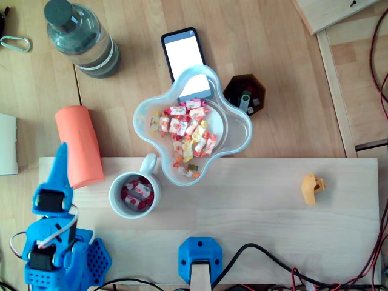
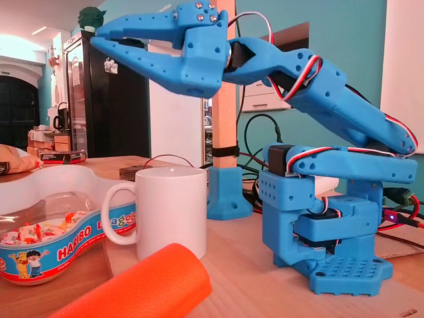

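Orange roll [image 1: 79, 145] lies on its side on the table [image 1: 254, 206]. In the overhead view its long axis runs nearly 12 to 6 o'clock, with the near end swung a touch toward 5.

Gripper [image 1: 62, 150] sits at the roll's 9 o'clock in that view, tip pointing to 12, just beside the roll. Whether they touch can't be told from above.

Fixed view settles the height. The gripper [image 2: 96, 36] is raised well above the table and higher than the mug's rim. Its fingers taper to a point with the tips together, holding nothing. The roll [image 2: 142, 285] lies low in the foreground, well apart from them.

Mug [image 1: 114, 195], white, stands at the roll's 4 o'clock with its handle toward 1. The overhead view shows wrapped sweets inside it; the fixed view gives just its plain side [image 2: 169, 212].

Bowl [image 1: 242, 130] of sweets is at the mug's 1 o'clock. Its printed label is readable in the fixed view [image 2: 73, 242].

Bottle [image 1: 82, 36] lies at the roll's 12 o'clock.
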`<state>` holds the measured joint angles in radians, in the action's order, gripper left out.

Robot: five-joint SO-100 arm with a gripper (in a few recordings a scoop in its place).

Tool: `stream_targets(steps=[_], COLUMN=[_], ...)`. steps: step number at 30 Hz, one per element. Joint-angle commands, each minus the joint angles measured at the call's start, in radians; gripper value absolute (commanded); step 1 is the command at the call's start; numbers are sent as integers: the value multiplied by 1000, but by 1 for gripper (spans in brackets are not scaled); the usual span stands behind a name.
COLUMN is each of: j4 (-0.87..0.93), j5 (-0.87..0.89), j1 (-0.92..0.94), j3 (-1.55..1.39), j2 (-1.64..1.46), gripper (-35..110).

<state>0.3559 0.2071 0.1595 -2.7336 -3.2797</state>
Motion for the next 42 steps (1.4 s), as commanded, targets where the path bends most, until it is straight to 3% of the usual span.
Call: stream_targets(steps=[1,17,28,33,42], j4=[-25,-25,-31,-150,-565], j5=[11,12,11,9,9], j1=[-69,-189,-172,-170,-170], j3=[-12,-29,-28,-121,-419], j2=[-40,-40,-40,-40,-37], gripper=[2,2,1,1,1])
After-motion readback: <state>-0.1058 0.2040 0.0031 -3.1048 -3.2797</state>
